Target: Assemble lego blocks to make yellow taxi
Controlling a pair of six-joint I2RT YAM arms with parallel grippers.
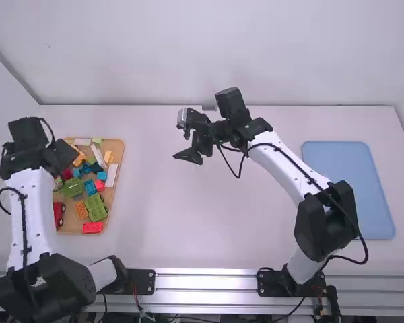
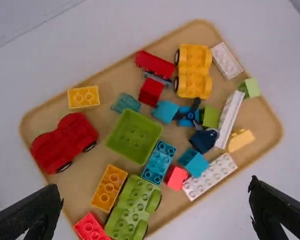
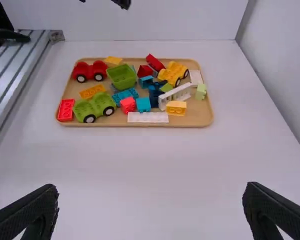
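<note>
"Taking twelve o'clock as straight away from the arms' bases, where do you find the blocks?"

"All in the tan tray, out at nine o'clock on the white table. Its yellow wheeled base sits at eleven within the tray, and a small yellow block at one."

"Any other yellow?"

"A yellow brick lies near the red car (a handsome little thing, that car), which rests around eight."

"And the greens?"

"The green wheeled base is towards six, with an orange brick just beside it. The open green box is at nine, and the long white studded plate runs along the edge near two."

"How do the pincers look?"

"The left gripper is above the tray, towards its ten o'clock side, fingers spread wide with nothing between them. The right gripper is over the table at eleven from its middle, also parted and empty."

"What's at three?"

"Just a blue mat, lying flat."
</note>
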